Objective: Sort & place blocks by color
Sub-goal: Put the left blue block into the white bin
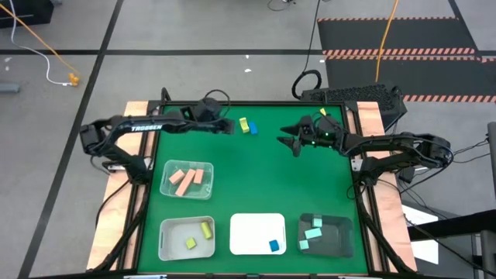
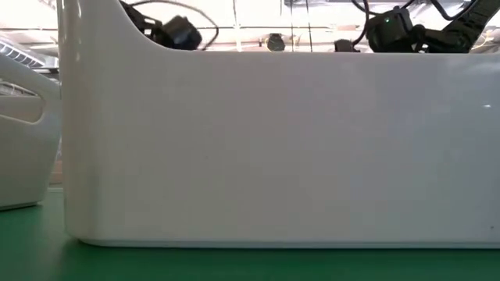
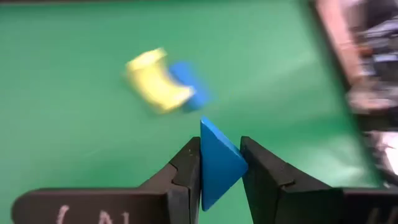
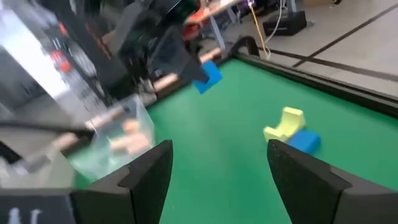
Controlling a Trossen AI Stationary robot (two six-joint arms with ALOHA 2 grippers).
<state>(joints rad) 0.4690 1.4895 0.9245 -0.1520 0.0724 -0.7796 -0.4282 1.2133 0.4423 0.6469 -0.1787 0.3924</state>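
The left gripper (image 3: 221, 165) hangs over the far part of the green table (image 1: 256, 178), near its far edge, its fingers clamped narrow on a blue block (image 3: 217, 163) that sits edge-up between them. Just beyond it on the mat lie a yellow block (image 1: 243, 124) and another blue block (image 1: 253, 129), touching each other. The right gripper (image 1: 293, 142) waits a little to the right of that pair, its fingers spread wide around nothing.

The middle of the mat is bare green, open between the arms and the trays along the near edge. There, a clear tray (image 1: 187, 180) holds salmon-pink blocks (image 1: 184, 180), a light grey tray (image 1: 186, 238) holds two yellow-green blocks (image 1: 206, 229), the white tray (image 1: 256, 232) has one blue block (image 1: 273, 245) near its corner, and the dark tray (image 1: 326, 235) holds pale mint blocks (image 1: 313, 232). In the low view the white tray's wall fills nearly everything
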